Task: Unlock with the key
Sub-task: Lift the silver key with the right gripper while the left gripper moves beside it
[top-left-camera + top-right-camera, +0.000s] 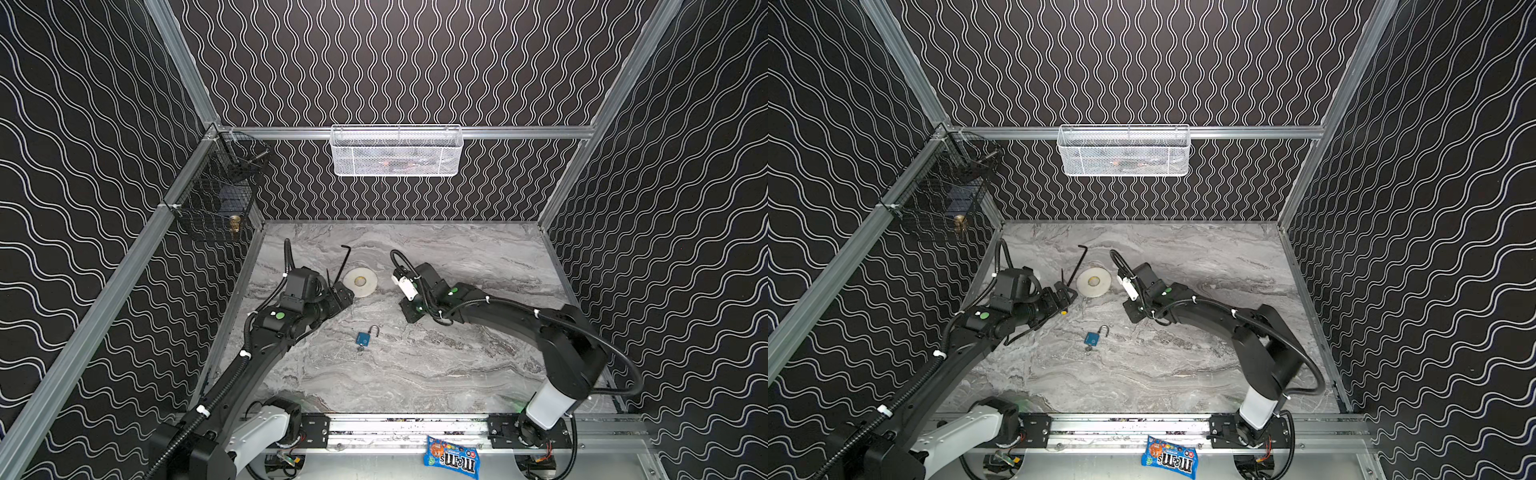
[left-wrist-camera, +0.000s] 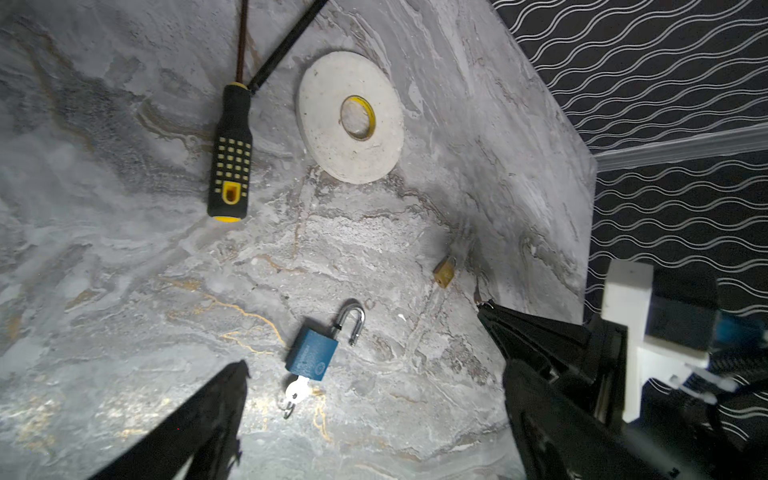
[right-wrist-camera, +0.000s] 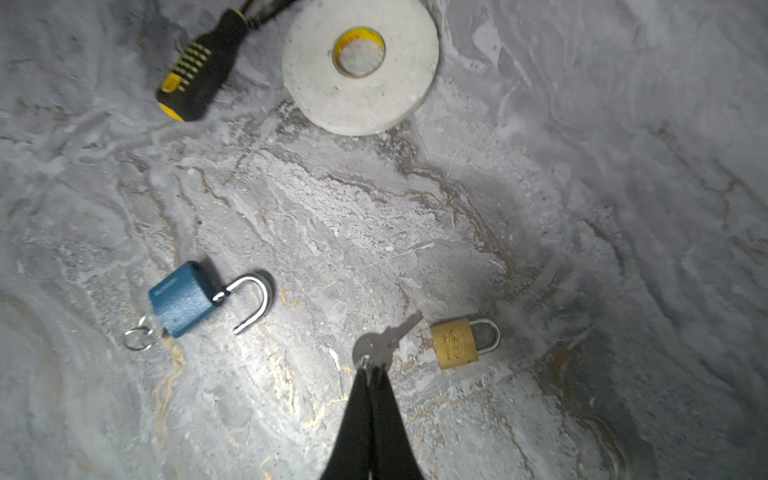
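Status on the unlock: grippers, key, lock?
Left gripper open, off to the side. Right gripper shut on key, beside brass padlock, not inserted, shackle closed. Blue padlock open. Nothing between.

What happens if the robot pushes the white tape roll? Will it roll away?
The tape roll lies flat on its face, so it would probably slide, not roll. It looks thickly wound, so likely stiff and fairly heavy. The table looks smooth, so it may slide easily.

Open blue padlock (image 2: 311,352) with key (image 2: 297,390)
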### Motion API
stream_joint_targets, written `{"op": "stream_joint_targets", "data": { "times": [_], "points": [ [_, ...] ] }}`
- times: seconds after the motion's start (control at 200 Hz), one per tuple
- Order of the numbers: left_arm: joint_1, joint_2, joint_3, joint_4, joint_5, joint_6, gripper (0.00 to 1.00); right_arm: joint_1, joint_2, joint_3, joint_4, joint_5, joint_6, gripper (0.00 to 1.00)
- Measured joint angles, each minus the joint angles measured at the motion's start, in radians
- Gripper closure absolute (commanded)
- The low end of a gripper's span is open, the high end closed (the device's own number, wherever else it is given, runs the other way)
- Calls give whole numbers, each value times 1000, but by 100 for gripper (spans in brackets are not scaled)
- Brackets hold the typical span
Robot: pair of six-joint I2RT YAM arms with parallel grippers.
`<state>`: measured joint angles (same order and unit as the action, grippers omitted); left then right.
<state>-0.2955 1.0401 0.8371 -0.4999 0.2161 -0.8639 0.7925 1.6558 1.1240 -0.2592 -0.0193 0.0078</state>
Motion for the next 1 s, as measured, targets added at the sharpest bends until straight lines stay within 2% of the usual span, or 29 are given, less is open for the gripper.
{"op": "stream_joint_targets", "data": {
  "times": [0.24,0.37,0.751,0.996],
  "points": [
    [-2,26,12,107,181,-50,10,102,-212,-106,66,-12,-58,100],
    [-45,32,21,171,235,-72,13,135,-295,-153,88,7,-80,100],
    [-220,114,55,282,251,-128,24,202,-418,-207,139,66,-153,100],
    [-273,148,62,373,255,-157,44,214,-437,-213,192,89,-184,100]
  ]
}}
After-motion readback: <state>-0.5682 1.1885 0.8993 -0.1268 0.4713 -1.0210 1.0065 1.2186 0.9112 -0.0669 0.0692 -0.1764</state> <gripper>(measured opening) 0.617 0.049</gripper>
